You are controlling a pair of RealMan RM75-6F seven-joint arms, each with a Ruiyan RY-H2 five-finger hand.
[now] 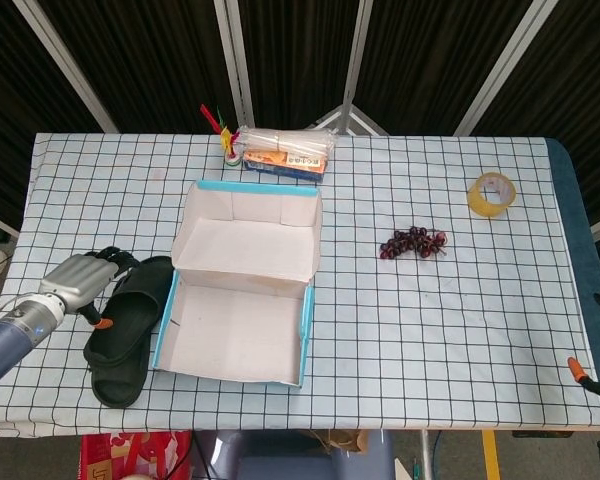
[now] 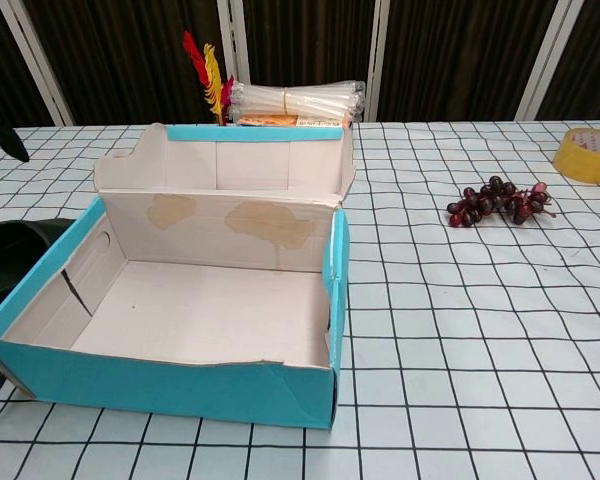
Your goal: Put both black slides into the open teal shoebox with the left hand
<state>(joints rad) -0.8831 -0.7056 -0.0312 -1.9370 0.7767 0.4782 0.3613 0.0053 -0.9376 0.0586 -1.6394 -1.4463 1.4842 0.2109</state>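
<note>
open teal cardboard shoebox (image 1: 242,335) centre-left, lid (image 1: 248,232) folded back beyond its far side | black rubber slides (image 1: 130,325) touching its left wall | bare checked tablecloth (image 1: 430,320) lower right free | dark grape bunch (image 1: 413,242), yellow tape roll (image 1: 491,193) upper right

A table (image 1: 460,330) covered in a white cloth with a black grid stands before a dark ribbed backdrop (image 1: 430,50) crossed by slanting pale metal poles (image 1: 355,55). Even light falls from above, casting soft shadows. Blue padding (image 1: 580,230) shows along the table's right edge.
</note>
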